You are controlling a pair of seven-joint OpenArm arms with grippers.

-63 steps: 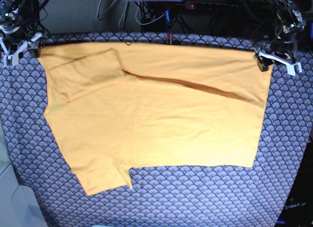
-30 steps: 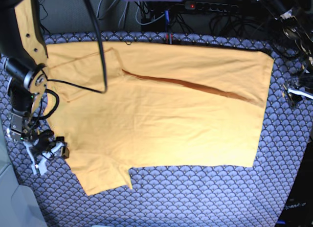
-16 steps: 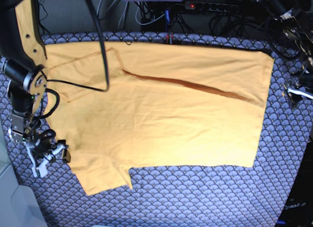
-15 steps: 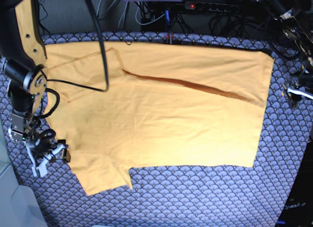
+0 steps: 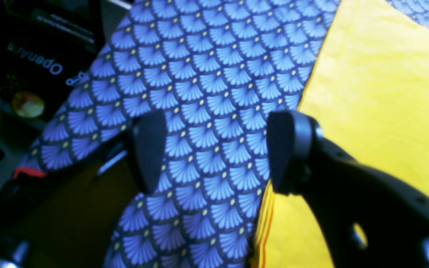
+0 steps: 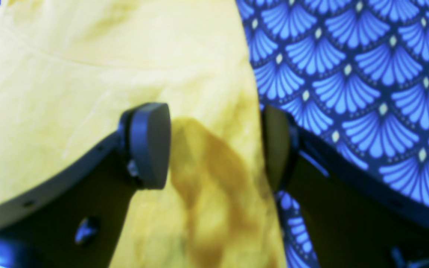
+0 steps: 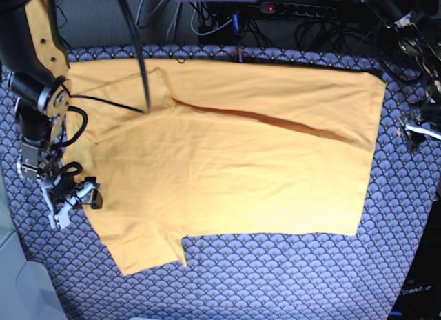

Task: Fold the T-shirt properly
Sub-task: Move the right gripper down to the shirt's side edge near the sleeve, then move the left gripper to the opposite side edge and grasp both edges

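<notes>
The yellow-orange T-shirt (image 7: 227,161) lies spread flat on the scallop-patterned cloth (image 7: 289,278), with one sleeve folded in at the top left and a long crease across its upper half. My right gripper (image 7: 72,199) is at the shirt's left edge. In the right wrist view it (image 6: 214,149) stands open, the T-shirt (image 6: 88,74) edge lying between its fingers (image 6: 149,145), not pinched. My left gripper (image 7: 413,134) sits at the far right, off the shirt. In the left wrist view it (image 5: 218,152) is open over bare cloth (image 5: 207,74), one finger at the T-shirt (image 5: 378,93) hem.
Cables and a power strip (image 7: 296,8) run behind the table's back edge. A black box marked OpenArm (image 5: 35,63) stands beyond the right table edge. A pale surface (image 7: 21,285) borders the lower left corner.
My right gripper has moved well down and a long way along the shirt's left edge. The left gripper has moved up and off the shirt, and the shirt has not moved.
</notes>
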